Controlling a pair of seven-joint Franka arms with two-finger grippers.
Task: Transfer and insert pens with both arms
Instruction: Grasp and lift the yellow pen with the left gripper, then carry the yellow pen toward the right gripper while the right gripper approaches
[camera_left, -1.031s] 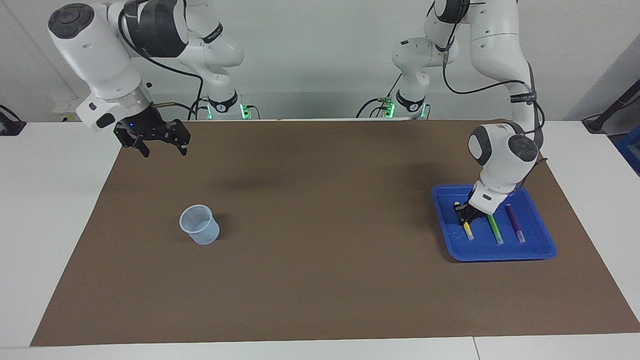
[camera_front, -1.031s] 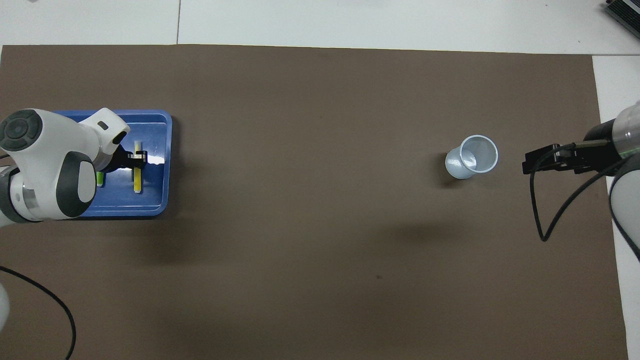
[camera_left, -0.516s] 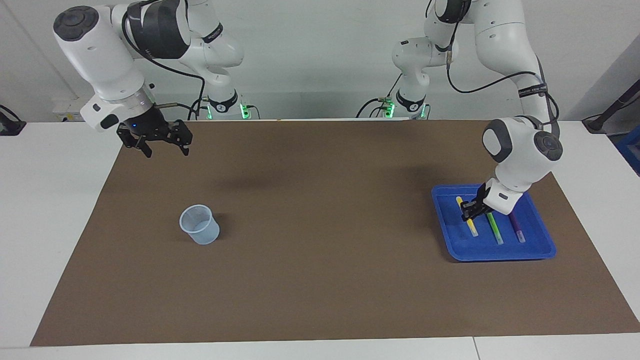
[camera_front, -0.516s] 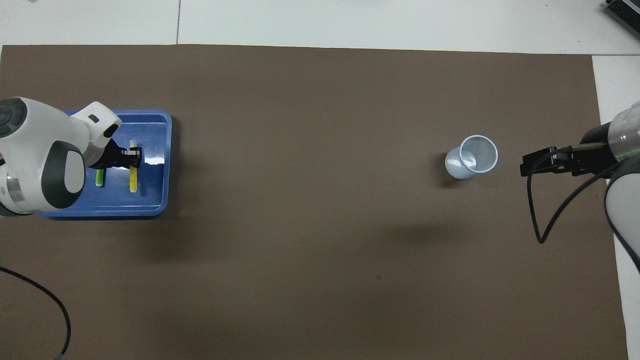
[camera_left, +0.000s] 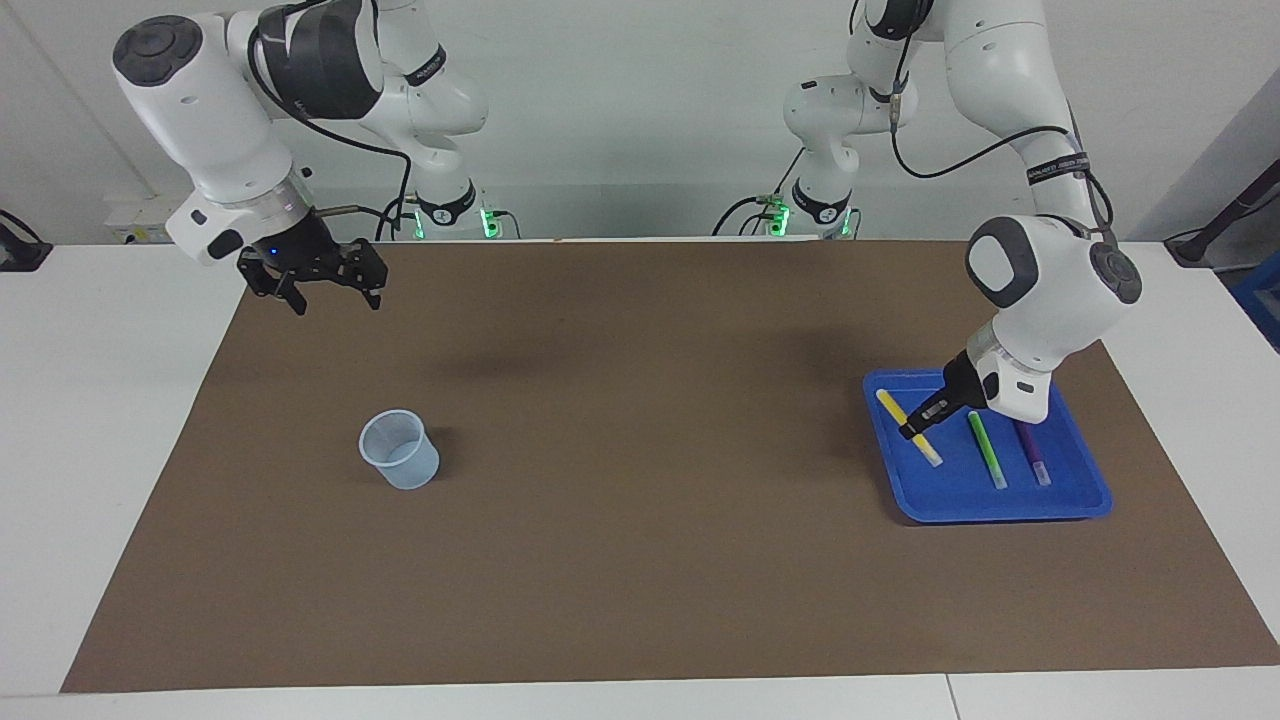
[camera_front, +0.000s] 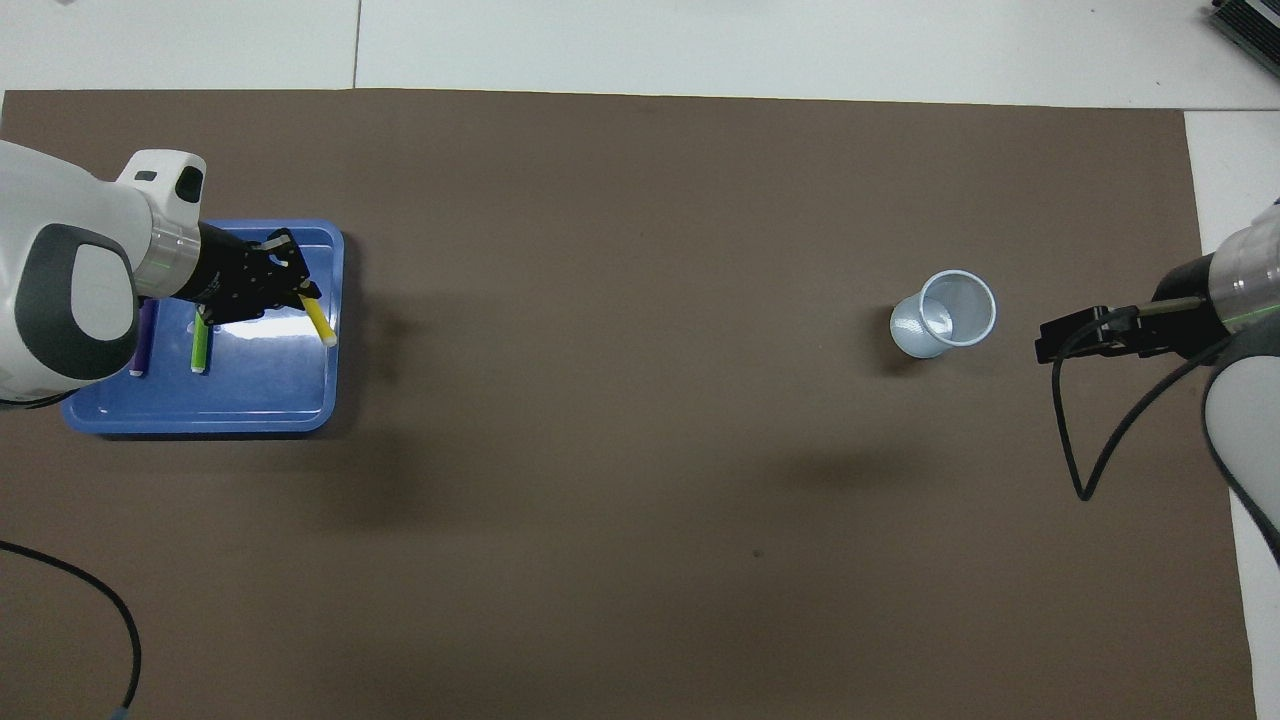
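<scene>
1. Tabletop (camera_left: 640, 560), covered by a brown mat: the long run from the tray to the cup is the main exposure; a pen dropped on the way would likely roll off.
2. Left arm (camera_left: 1050, 290), reaching down over the tray; right arm (camera_left: 215, 130) waits above the mat's edge at the right arm's end.
3. Blue tray (camera_left: 1000, 505), at 3 o'clock in the facing view. Its raised rim could catch the yellow pen's low tip if the arm moves sideways before the pen is clear.
4. Clear cup (camera_left: 400, 450), at 9 o'clock in the facing view, empty and probably light. A slanted pen pushed against its rim could tip it.
5. Right gripper (camera_left: 322, 290), fingers apart, holding nothing. A handover judged badly could let the pen fall between the 2 grippers.
6. Left gripper (camera_left: 925, 418), clamped on the yellow pen near its middle.
7. Yellow pen (camera_left: 910, 428), held tilted over the tray. A slim round barrel may pivot or slip in the grip.
8. Green pen (camera_left: 987, 450) and purple pen (camera_left: 1030, 452), lying side by side in the tray beside the left gripper; a low sweep could knock them.
</scene>
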